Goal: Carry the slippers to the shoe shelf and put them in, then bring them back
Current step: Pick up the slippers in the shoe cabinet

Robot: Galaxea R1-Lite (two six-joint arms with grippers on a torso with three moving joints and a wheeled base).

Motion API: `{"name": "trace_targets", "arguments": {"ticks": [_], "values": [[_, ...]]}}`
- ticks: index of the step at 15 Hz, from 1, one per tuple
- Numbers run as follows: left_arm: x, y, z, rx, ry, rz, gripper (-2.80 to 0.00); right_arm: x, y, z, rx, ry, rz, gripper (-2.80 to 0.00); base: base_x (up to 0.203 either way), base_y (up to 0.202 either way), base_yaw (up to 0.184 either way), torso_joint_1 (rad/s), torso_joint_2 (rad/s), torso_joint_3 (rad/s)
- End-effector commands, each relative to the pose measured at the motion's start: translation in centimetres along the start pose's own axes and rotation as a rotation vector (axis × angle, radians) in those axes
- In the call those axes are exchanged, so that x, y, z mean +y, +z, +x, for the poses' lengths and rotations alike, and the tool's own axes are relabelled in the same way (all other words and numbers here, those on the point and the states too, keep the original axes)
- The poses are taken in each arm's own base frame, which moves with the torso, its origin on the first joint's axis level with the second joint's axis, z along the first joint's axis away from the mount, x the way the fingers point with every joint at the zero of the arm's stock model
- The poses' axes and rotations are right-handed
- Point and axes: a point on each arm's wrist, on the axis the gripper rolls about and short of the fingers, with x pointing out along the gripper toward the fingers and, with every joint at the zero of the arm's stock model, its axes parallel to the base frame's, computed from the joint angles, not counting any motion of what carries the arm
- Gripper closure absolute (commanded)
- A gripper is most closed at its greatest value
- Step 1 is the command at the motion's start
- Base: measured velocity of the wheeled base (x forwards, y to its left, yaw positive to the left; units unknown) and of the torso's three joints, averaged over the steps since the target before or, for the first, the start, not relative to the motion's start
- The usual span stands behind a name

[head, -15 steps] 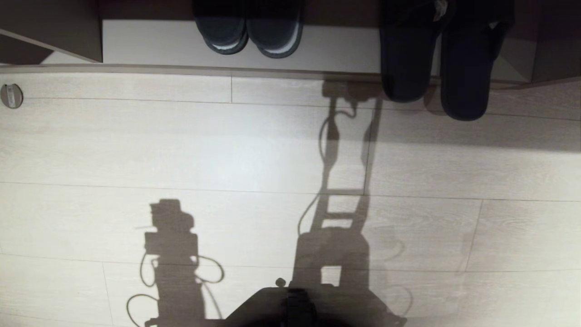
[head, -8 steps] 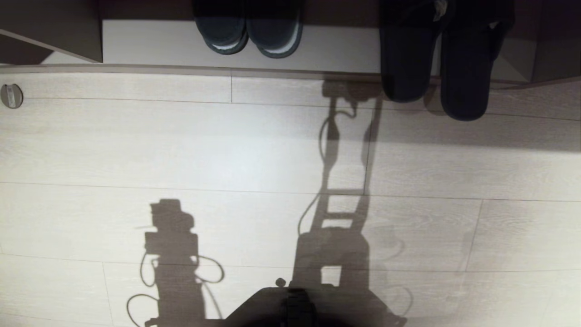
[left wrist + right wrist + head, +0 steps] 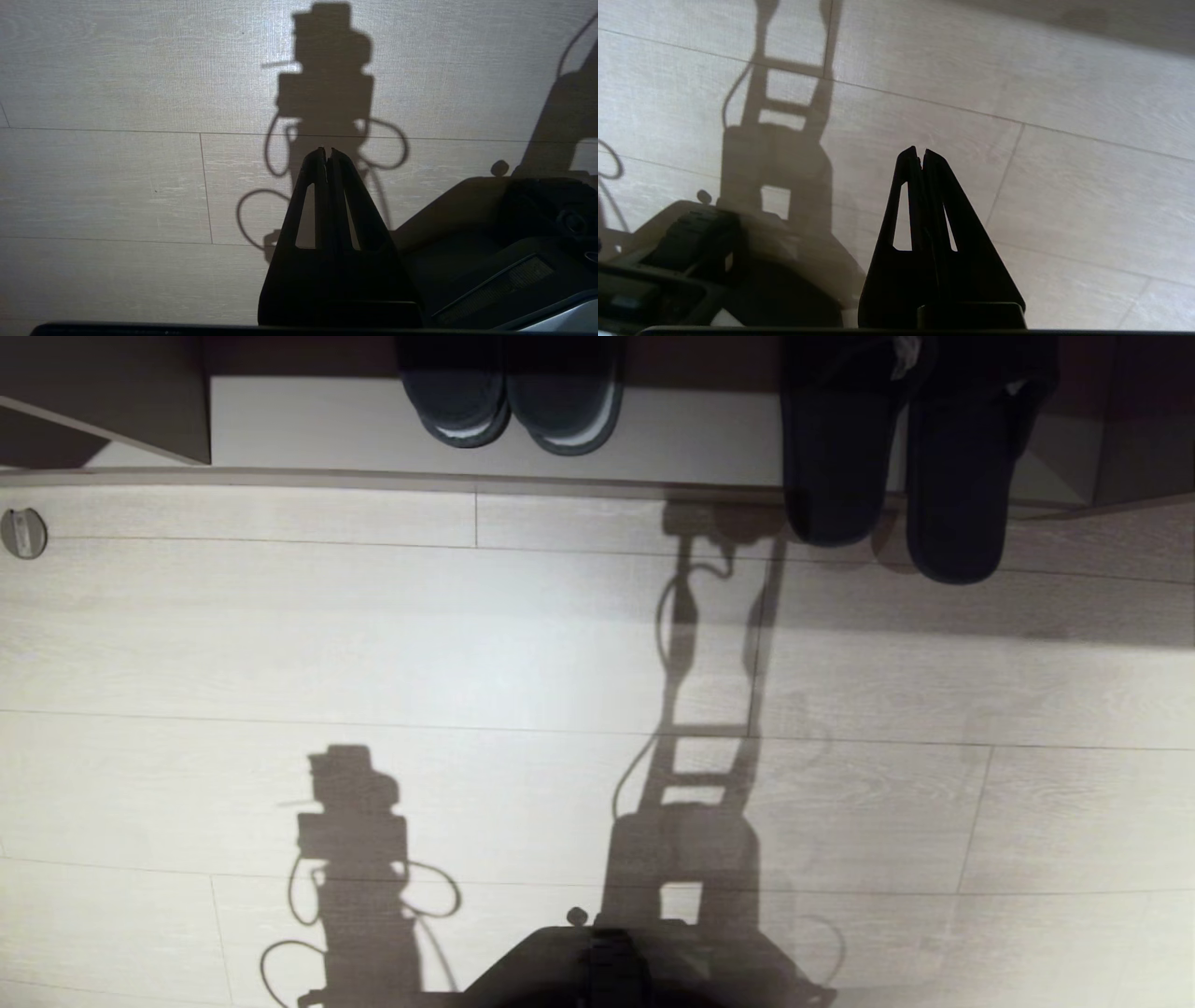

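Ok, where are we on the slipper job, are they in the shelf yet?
Looks done: the slippers sit side by side on the pale base board of the shoe shelf, left of the darker pair. In hand: nothing; the left gripper and right gripper are both shut and empty over the floor. Left: picking the slippers up and bringing them back.

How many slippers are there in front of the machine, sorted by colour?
Grey-blue slippers, side by side on the pale base board of the shoe shelf: 2
Near-black slippers, sticking out over the shelf's edge above the floor: 2
Total: 4
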Motion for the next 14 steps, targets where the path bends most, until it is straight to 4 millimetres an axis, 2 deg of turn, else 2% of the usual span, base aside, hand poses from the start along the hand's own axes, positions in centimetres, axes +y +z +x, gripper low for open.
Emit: {"name": "trace_targets", "arguments": {"ticks": [1,4,6,7,10,14], "values": [[0.0,0.0,0.0,0.001,0.001,-0.001,0.0,-0.6,1.2,5.9,0.173,0.03,0.012,0.0,0.0,0.0,0.0,0.0,0.0,0.0],[0.0,0.0,0.0,-0.002,-0.001,0.004,0.0,-0.4,2.2,14.1,0.157,0.095,-0.015,0.0,0.0,0.0,0.0,0.0,0.0,0.0],[0.0,0.0,0.0,-0.001,-0.001,0.004,0.0,0.3,2.4,18.4,0.098,0.137,-0.048,0.0,0.0,0.0,0.0,0.0,0.0,0.0],[0.0,0.0,0.0,-0.002,0.001,0.004,0.0,0.6,3.1,20.3,0.041,0.146,-0.069,-2.8,0.0,0.0,0.0,0.0,0.0,0.0],[0.0,0.0,0.0,-0.002,-0.001,0.005,0.0,1.0,5.3,24.5,-0.123,0.09,-0.106,-2.8,0.0,0.0,0.0,0.0,0.0,0.0],[0.0,0.0,0.0,-0.002,-0.001,0.005,0.0,0.9,8.6,26.3,-0.262,0.029,-0.118,-2.8,0.0,0.0,0.0,0.0,0.0,0.0]]}}
